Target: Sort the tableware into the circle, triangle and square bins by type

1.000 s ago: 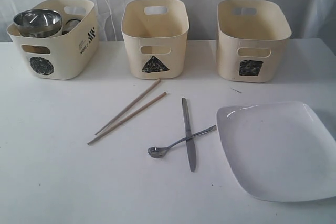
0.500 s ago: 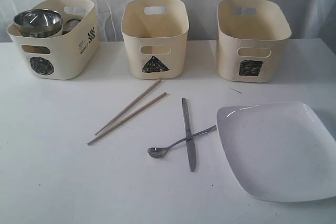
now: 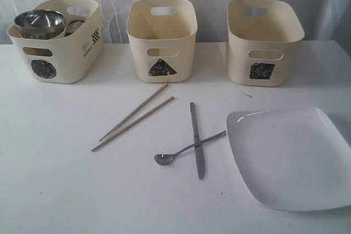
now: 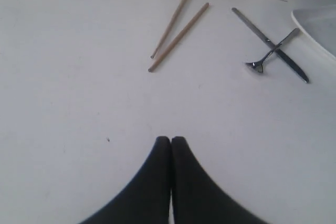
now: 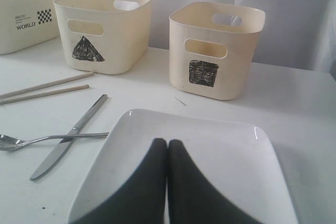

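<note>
Three cream bins line the back of the table: the circle bin [image 3: 57, 45] on the left, the triangle bin [image 3: 162, 39] in the middle, the square bin [image 3: 264, 42] on the right. A shiny steel bowl [image 3: 39, 22] rests in the circle bin, with more steel beside it. Two wooden chopsticks [image 3: 134, 116] lie side by side at centre. The metal knife [image 3: 197, 140] and metal spoon [image 3: 186, 149] cross each other. The white square plate [image 3: 290, 154] lies front right. My left gripper [image 4: 171, 140] is shut and empty over bare table. My right gripper [image 5: 168, 143] is shut and empty over the plate [image 5: 210, 150].
A white curtain hangs behind the bins. A thin sliver [image 3: 246, 95] lies on the table in front of the square bin. Neither arm shows in the exterior view.
</note>
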